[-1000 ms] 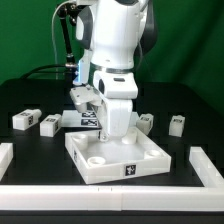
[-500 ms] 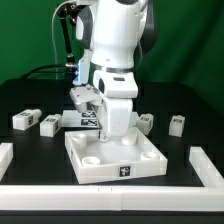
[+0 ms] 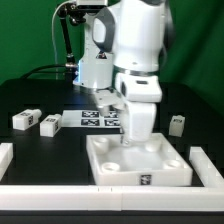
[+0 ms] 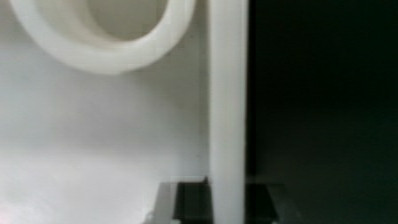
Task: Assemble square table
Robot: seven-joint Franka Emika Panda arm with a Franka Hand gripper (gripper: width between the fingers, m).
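A black table carries everything. In the exterior view, long white border bars frame it: 1 at that view's left, 1 at its right and 1 along the front. The marker board lies flat toward the back, and the arm covers its end on the exterior view's right. 2 leg blocks sit close together on the exterior view's left, well apart from the tabletop. A 3rd leg block sits on the exterior view's right, near the tabletop's far corner but not touching it.

The tabletop lies flat on the table, rim and sockets facing up, right of centre in the exterior view, between the marker board and the front bar. A small black tag shows on its front face. The white arm stands over its far edge and hides part of that edge from this camera.

The wrist view shows more. The gripper is down at the tabletop's raised rim, with its dark fingers pressed close on either side of that thin white wall. It is narrowed onto the rim, gripping it. A round socket sits just inside the rim, ahead of the fingers. Beyond the rim there is only the black table.
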